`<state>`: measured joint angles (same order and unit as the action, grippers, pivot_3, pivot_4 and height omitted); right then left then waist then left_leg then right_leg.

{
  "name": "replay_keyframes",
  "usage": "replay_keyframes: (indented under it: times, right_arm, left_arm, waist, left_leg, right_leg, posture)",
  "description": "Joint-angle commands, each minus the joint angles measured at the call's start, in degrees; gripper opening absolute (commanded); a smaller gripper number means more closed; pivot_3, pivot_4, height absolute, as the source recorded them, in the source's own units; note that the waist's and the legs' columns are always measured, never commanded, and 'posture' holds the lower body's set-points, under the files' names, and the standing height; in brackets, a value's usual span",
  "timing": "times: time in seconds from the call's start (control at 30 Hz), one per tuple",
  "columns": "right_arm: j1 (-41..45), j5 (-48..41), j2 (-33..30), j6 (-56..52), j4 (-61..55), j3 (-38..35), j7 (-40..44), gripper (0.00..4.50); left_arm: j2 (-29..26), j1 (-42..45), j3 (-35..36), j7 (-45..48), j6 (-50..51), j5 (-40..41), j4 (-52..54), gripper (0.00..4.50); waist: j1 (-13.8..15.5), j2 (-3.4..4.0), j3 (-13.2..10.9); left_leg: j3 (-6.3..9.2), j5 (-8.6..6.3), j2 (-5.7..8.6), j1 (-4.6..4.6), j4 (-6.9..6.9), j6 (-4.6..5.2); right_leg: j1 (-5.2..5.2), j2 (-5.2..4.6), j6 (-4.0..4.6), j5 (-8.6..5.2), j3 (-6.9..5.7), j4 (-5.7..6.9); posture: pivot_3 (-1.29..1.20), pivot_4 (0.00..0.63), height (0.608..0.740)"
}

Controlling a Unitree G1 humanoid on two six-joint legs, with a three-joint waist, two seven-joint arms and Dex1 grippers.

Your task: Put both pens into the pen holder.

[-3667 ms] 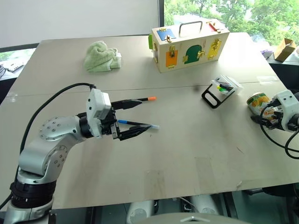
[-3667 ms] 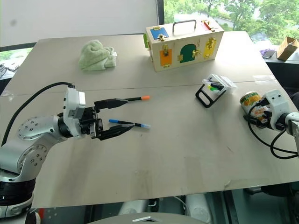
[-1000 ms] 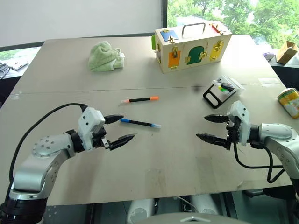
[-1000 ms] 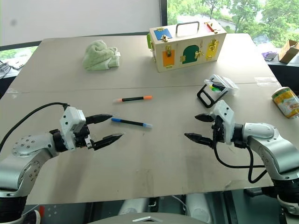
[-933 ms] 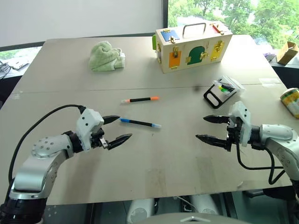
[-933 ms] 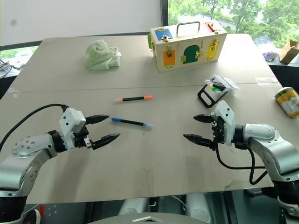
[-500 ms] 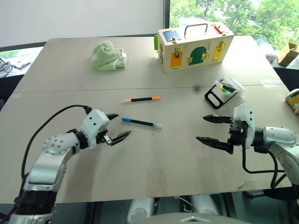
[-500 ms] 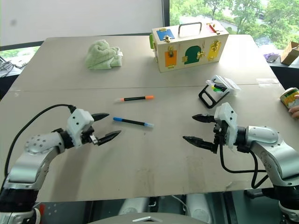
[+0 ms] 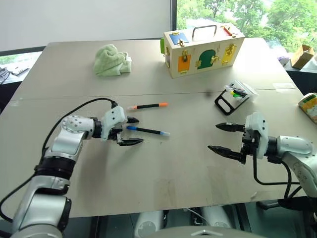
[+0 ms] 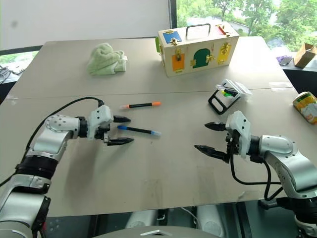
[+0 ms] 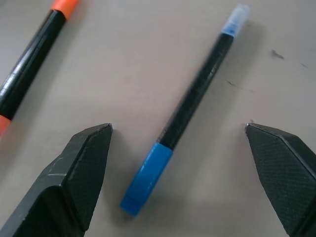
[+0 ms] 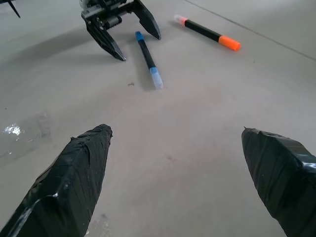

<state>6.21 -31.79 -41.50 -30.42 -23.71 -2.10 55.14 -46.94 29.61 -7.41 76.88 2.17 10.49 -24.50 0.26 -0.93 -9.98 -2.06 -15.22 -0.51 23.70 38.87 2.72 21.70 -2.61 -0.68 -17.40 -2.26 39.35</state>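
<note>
So the left gripper has its two black fingers spread wide, one on each side of the blue end of the thin black pen with blue ends, which lies flat on the pale grey-beige tabletop. From the left wrist view you can see the pen's blue cap sitting in the gap between the fingertips, not touched by either one, so nothing is gripped. The other pen, the black one with the orange cap end, lies just beyond it on the table, roughly parallel, close to the upper finger but apart from it. The right gripper hangs over open table on the right side with its jaws wide too, holding nothing, pointed toward the pens but well apart from them. The pen holder, a small clear plastic tray on a black loop frame with colourful markers inside, sits on the table just past the right gripper. Further back there's a wooden box with coloured doors and a metal handle, a crumpled pale green cloth, and a yellow-green tin can at the right edge.
</note>
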Motion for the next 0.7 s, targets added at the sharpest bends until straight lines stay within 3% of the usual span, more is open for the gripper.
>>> replay_keyframes:
  times: [0.03,0.27,0.37,0.57,0.7]
  right_arm:
    - [-0.86,-0.50,-0.11,1.13,-2.97,-1.97,-0.93,4.49]
    - [-0.94,-0.63,0.11,1.24,-3.19,-1.64,-1.87,4.49]
    - [-0.26,-0.70,0.02,1.22,-2.59,-1.26,-1.46,4.50]
    - [1.25,-0.45,0.12,1.26,-1.32,-0.35,-0.68,4.50]
    - [2.23,-0.07,0.21,1.41,-0.50,0.22,-0.30,4.50]
  left_arm:
    - [-0.68,0.11,-1.86,2.37,-1.84,-2.92,-4.23,4.50]
    - [0.93,0.27,-0.23,1.26,-4.14,-2.38,-4.14,4.50]
    - [1.10,-1.27,0.48,1.29,-3.88,-1.49,-2.00,3.25]
    - [1.02,-3.39,1.58,-0.43,-2.11,-0.97,0.68,0.27]
    - [1.27,-4.68,3.04,-1.34,-0.67,0.39,3.14,0.10]
  waist:
    - [-0.24,0.00,0.00]
    - [-0.74,0.00,0.00]
    - [-0.71,0.01,0.01]
    - [-0.71,0.01,0.01]
    - [-0.73,0.01,0.01]
  left_leg:
    - [0.00,0.00,0.00,-0.01,0.01,0.00]
    - [0.01,-0.02,-0.01,-0.06,0.33,0.03]
    - [0.01,-0.10,-0.01,-0.08,0.38,0.17]
    - [0.04,-0.08,-0.01,-0.07,0.39,0.14]
    - [0.04,-0.08,-0.01,-0.06,0.39,0.13]
  right_leg:
    - [0.00,-0.01,0.00,0.00,0.01,0.02]
    - [0.00,-0.04,0.00,-0.01,0.01,0.47]
    - [0.00,-0.07,0.00,0.00,0.01,0.52]
    - [0.00,-0.08,0.00,0.00,-0.01,0.53]
    - [0.00,-0.08,0.00,0.00,-0.01,0.52]
  posture:
    - [0.00,0.150,0.740]
    - [0.00,0.150,0.740]
    - [0.00,0.150,0.740]
    - [0.00,0.150,0.740]
    - [0.00,0.150,0.740]
